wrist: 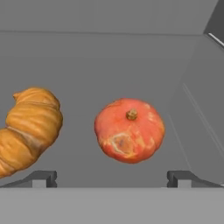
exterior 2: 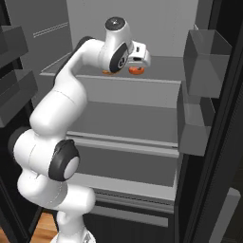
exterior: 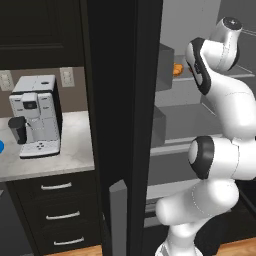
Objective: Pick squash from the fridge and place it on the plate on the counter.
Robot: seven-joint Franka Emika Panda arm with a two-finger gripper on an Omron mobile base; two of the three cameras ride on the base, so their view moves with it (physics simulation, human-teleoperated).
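Hand view, centre: the squash [wrist: 130, 130], a rounded, slightly flattened orange-red body w/ a small tan stem nub on top and a pale scarred patch on its lower left face; skin looks matte, mottled. It sits on a smooth pale grey shelf [wrist: 87, 78] of the fridge [exterior: 120, 100]. Left edge of the same frame: a croissant [wrist: 28, 129], golden-brown, ridged and curved, apart from the squash. My gripper [wrist: 111, 178] has its two dark fingertips [wrist: 41, 178] low in the frame, spread wide, one to each side of the squash and holding nothing.

Right base view, upper centre: squash [exterior 2: 137, 70] shows as an orange spot just below my hand, on the top shelf.

Left base view: fridge door, glossy black, runs down mid-frame. Left of it, the counter [exterior: 75, 155], light marbled stone, over dark drawers [exterior: 57, 210] w/ slim silver handles. A boxy white-and-black coffee machine [exterior: 36, 115] stands on it. At far left edge, a sliver of the blue plate [exterior: 1, 147].
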